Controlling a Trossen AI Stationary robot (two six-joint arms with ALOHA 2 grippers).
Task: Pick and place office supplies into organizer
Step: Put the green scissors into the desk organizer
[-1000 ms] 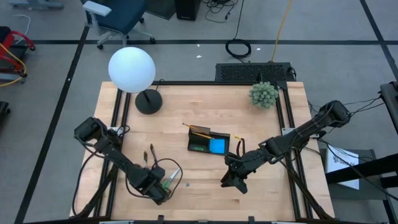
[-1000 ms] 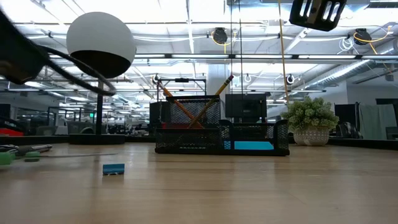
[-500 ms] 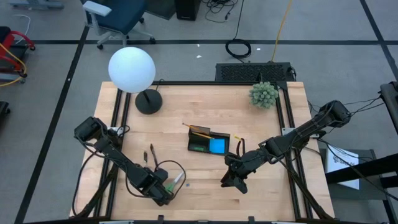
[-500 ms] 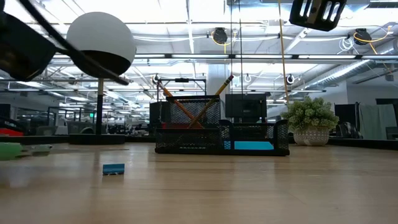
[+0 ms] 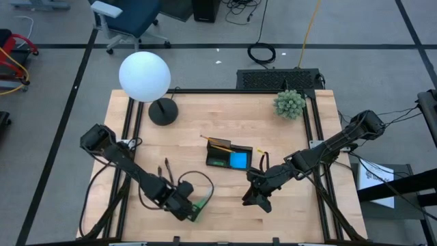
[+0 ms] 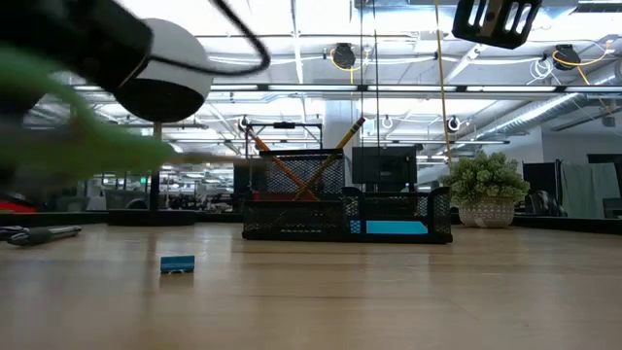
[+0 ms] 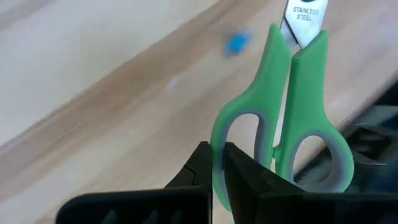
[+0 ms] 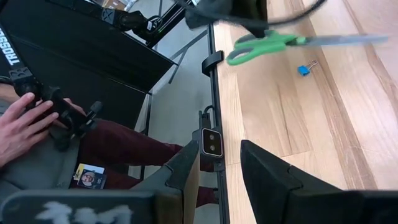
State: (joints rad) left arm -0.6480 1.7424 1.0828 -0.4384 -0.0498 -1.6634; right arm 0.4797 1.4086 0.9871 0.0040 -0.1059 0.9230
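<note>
High view: my left gripper (image 5: 190, 208) sits at the lower left of the table, clamped on the green-handled scissors (image 5: 200, 204), whose green shows just at its tip. The organizer (image 5: 229, 156) is at table centre, with the blue square pad (image 5: 239, 160) in its right compartment and the pencils (image 5: 213, 143) sticking out at its upper left. A dark pen (image 5: 166, 168) lies left of centre, above my left arm. My right gripper (image 5: 254, 199) waits lower right of the organizer, over the bare wood. The lamp (image 5: 145, 76) stands upper left, the green plant ball (image 5: 289, 104) upper right.

Low view: the scissors (image 6: 68, 126) are a green blur across the upper left, off the table (image 6: 389, 292). The organizer (image 6: 347, 209) stands centre with both pencils (image 6: 292, 170) crossed in its taller back section and the blue pad (image 6: 394, 227) in the front right. A small blue clip (image 6: 177, 263) lies on the wood, left of centre. The right gripper (image 6: 496, 19) hangs at the top right.

Left wrist view: my fingers (image 7: 239, 180) pinch the rim of one green scissor loop (image 7: 273, 124), blades pointing away; the blue clip (image 7: 236, 43) is beyond them on the wood.

Right wrist view: my right fingers (image 8: 273, 177) stand apart, holding nothing. The scissors (image 8: 273, 43) are at top centre, near the blue clip (image 8: 304, 68). A person's hand (image 8: 22, 127) shows at left, off the table.
</note>
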